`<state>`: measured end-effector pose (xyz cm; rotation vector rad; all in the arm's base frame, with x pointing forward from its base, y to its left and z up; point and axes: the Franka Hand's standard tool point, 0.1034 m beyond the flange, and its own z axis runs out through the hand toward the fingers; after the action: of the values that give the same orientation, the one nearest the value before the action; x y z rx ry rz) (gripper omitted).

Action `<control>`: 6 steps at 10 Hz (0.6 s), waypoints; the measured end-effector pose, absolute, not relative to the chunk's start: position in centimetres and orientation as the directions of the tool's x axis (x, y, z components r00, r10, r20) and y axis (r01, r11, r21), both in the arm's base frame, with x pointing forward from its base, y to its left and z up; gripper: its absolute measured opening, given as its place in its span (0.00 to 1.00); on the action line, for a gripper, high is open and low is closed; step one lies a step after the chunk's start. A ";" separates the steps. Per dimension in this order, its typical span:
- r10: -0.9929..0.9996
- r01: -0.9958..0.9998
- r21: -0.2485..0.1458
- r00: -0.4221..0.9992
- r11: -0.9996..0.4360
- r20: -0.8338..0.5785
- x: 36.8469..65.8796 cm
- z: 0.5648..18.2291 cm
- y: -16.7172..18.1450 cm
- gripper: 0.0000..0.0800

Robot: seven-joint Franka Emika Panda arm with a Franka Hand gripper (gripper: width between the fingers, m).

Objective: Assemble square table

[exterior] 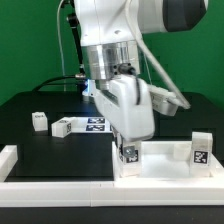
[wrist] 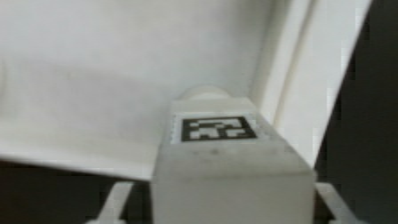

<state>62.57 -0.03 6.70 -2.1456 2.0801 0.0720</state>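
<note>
A flat green wall [exterior: 30,40] closed off the back of the scene, evenly lit and without window or door. A thin pale grey cable [exterior: 62,50] hung down in front of it toward the exterior view's left. Below stood a black table [exterior: 50,150] with a matte top, which caught a faint pale sheen along its far edge where it met the wall. A low white rail [exterior: 50,186] ran along the near edge and turned up the left side. The light was soft and threw only weak shadows.

Robot lab: black table [exterior: 60,150], marker board [exterior: 82,124].
</note>
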 end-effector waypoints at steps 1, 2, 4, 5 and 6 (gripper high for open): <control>-0.979 -0.991 -0.061 -0.109 0.121 -0.175 62.6 6.6 0.0 0.36; -0.967 -0.980 -0.048 -0.183 0.194 -0.179 62.6 6.7 0.1 0.36; -0.952 -0.965 -0.036 -0.250 0.260 -0.179 62.6 6.7 0.0 0.36; -0.967 -0.979 -0.048 -0.185 0.196 -0.172 62.6 6.6 0.1 0.47; -0.992 -0.996 -0.092 0.006 0.006 -0.124 62.7 6.7 0.5 0.64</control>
<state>62.75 0.51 6.69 -2.1129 2.1130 0.0346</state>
